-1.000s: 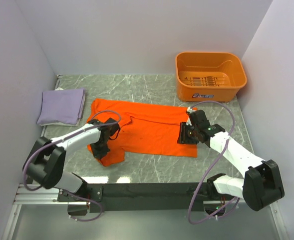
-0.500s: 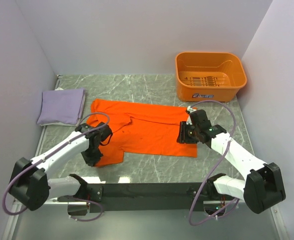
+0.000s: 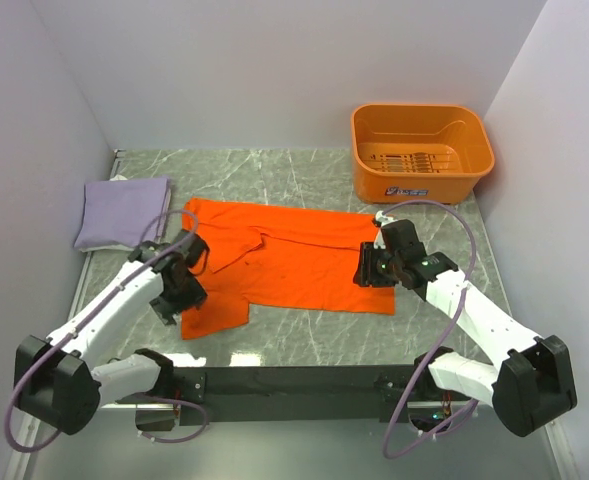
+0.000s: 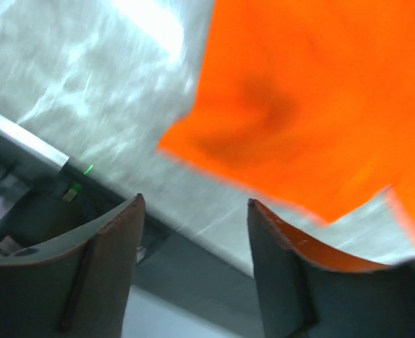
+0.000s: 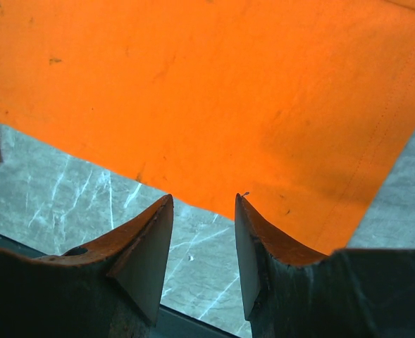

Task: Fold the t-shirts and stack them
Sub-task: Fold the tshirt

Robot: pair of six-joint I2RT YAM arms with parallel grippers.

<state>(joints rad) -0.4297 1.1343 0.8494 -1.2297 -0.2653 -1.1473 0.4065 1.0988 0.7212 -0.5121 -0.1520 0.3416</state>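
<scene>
The bright orange t-shirt (image 3: 304,258) lies spread across the middle of the table, its left part folded into a flap (image 3: 216,308) near the front. The lavender t-shirt (image 3: 124,212) sits folded at the far left. My left gripper (image 3: 174,298) hovers at the flap's left edge; in the left wrist view its jaws (image 4: 193,204) stand open and empty, with orange cloth (image 4: 306,91) beyond them. My right gripper (image 3: 366,272) hangs over the shirt's right end. Its jaws (image 5: 203,198) are open over bare marble just short of the hem (image 5: 214,91).
An orange plastic basket (image 3: 421,150) stands at the back right corner. White walls close the left, back and right. The black rail (image 3: 294,380) carrying the arm bases runs along the near table edge, close under the left gripper.
My left gripper has opened, let go of the orange shirt's left flap and drawn back to the left. The right arm has stayed put.
</scene>
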